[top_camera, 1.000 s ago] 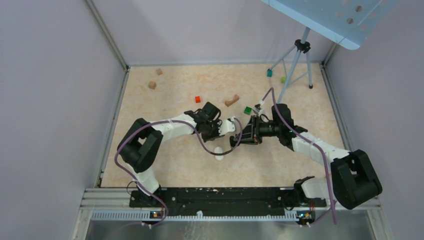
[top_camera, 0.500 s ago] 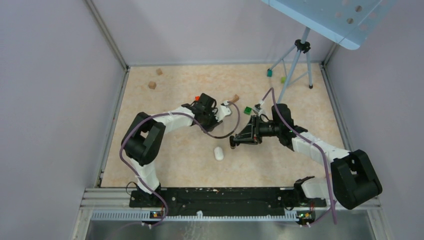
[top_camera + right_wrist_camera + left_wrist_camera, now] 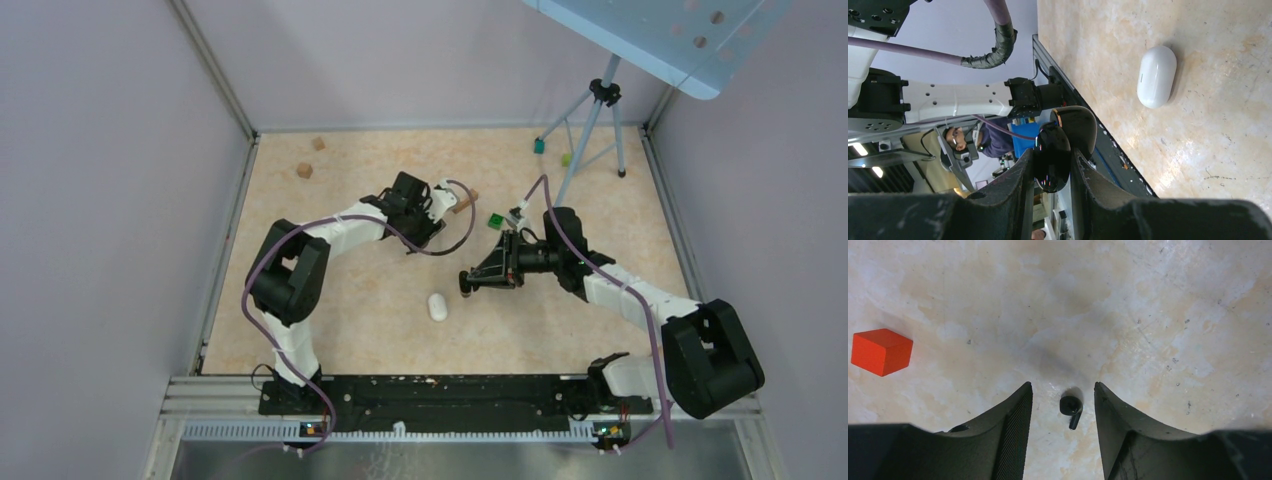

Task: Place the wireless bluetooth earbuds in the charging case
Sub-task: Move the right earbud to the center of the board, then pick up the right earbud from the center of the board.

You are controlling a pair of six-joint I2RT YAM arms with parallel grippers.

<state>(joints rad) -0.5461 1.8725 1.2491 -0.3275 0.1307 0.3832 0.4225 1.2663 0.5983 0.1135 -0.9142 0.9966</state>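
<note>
We find the black earbud (image 3: 1070,409) on the table (image 3: 1148,315), between the jaws of our left gripper (image 3: 1062,388), which stands open and holds nothing. Its stem points back toward that wrist. Our right gripper (image 3: 1052,153), well apart, clamps what seems the black charging case (image 3: 1051,170).

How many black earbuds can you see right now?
1. The small black earbud lies on the beige tabletop between the open fingers of the left gripper. A second may be hidden, possibly in the glossy black case the right gripper holds.
</note>
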